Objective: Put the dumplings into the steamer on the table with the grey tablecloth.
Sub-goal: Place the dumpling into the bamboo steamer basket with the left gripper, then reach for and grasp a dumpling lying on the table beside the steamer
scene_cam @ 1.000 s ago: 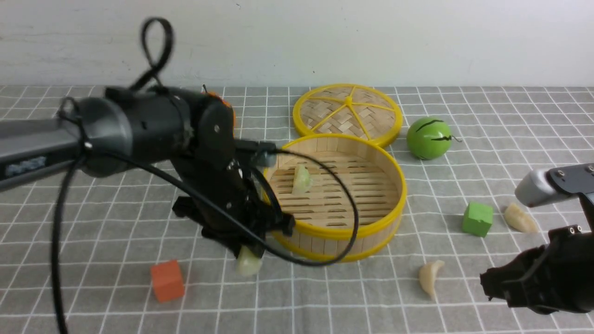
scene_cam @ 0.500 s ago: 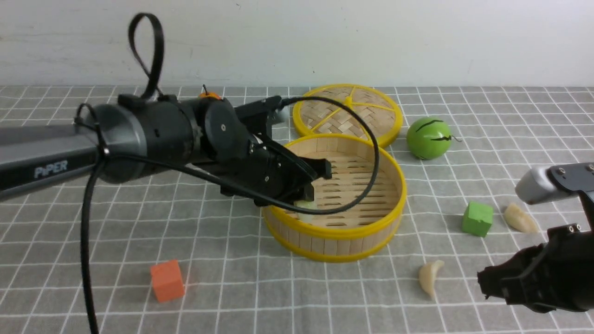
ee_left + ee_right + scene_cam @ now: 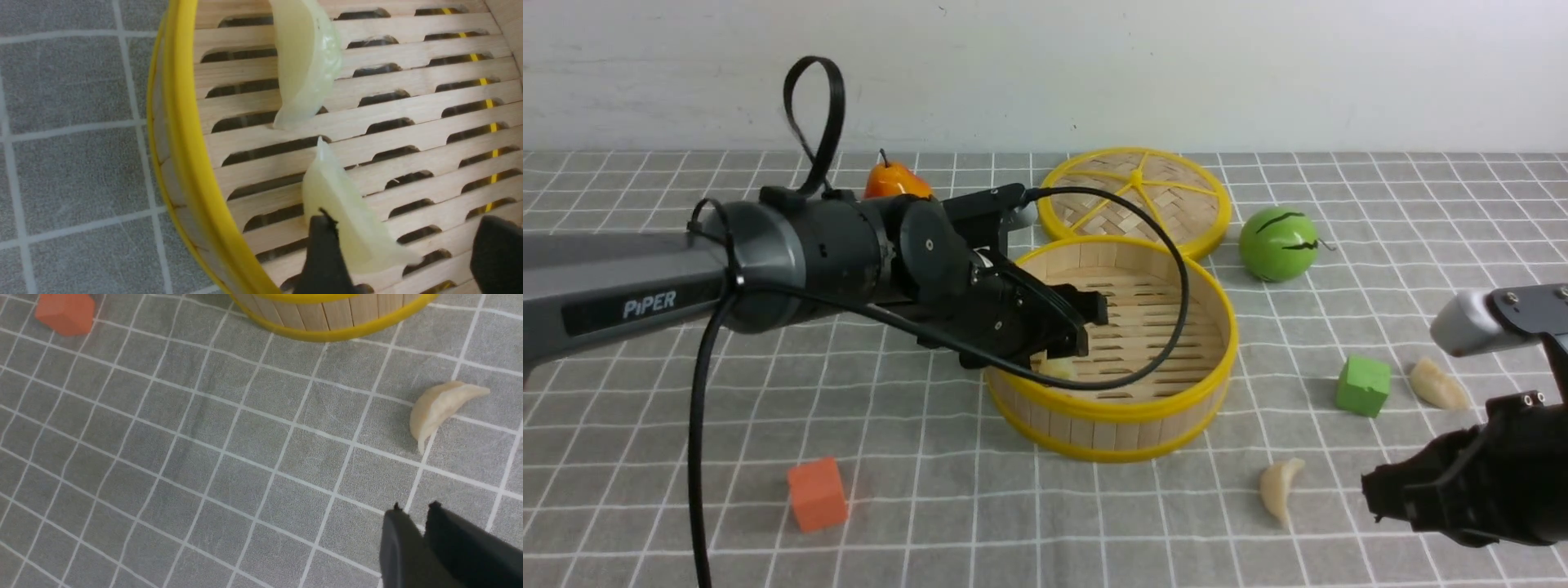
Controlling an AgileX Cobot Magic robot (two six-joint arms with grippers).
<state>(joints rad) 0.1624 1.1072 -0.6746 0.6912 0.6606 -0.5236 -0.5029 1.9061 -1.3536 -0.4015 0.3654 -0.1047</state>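
In the front view your left gripper (image 3: 1086,327) reaches over the near-left rim of the steamer (image 3: 1127,408), which sits mid-tabletop (image 3: 931,506). Its cable (image 3: 1176,310) loops across the basket, so a careless lift could let cable or wrist catch the rim and drag the steamer. Two cream pieces lie toward the right edge: one cream dumpling (image 3: 1281,486) near the front edge, close to the right gripper (image 3: 1376,494), and the other cream dumpling (image 3: 1437,384) beside the green cube (image 3: 1364,384), which you could grab by mistake. In the left wrist view the jaws stand wide and a green dumpling (image 3: 347,228) lies on the slats between them, touching one finger (image 3: 322,253). If it clings there, it may ride out over the rim as you withdraw. The second green dumpling (image 3: 306,61) lies just beyond it, almost tip to tip, so a sideways exit may knock it. In the right wrist view the right gripper's jaws are drawn nearly together, gripping nothing. If you approach the cream dumpling on the grey tablecloth (image 3: 204,457) like that, you will shove it rather than straddle it.
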